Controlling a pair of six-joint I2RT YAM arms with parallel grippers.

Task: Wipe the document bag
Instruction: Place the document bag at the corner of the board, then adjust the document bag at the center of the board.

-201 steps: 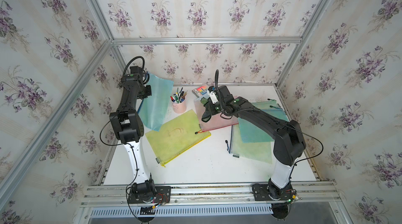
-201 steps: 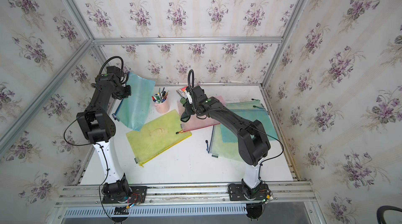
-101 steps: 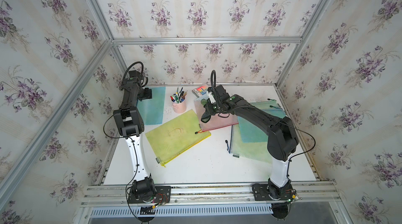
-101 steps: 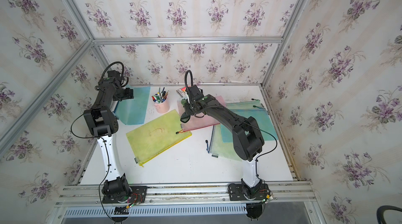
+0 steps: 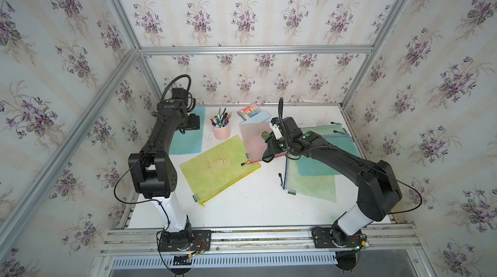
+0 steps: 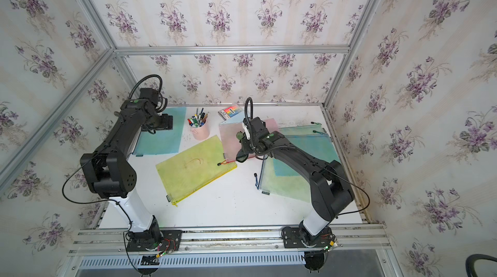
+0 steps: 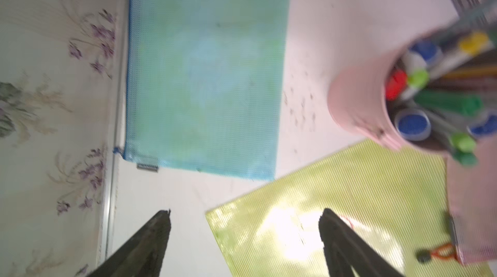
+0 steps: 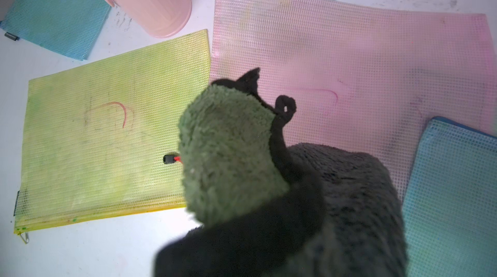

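Lowered since a second ago, the blue document bag (image 5: 188, 141) lay flat beside the pen cup (image 5: 222, 131); the left tool (image 7: 243, 215) gaped wide, empty. The right tool (image 5: 270, 150) gripped the green cloth (image 8: 228, 154), so the wiping looked unfinished.

Both top views look steeply down from high before the pink pen cup (image 5: 222, 132); both wrist cameras, close in, catch it too.

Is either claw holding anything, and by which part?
The right gripper is shut on a green cloth, bunched up, exact spot hidden. The left gripper is open, empty.
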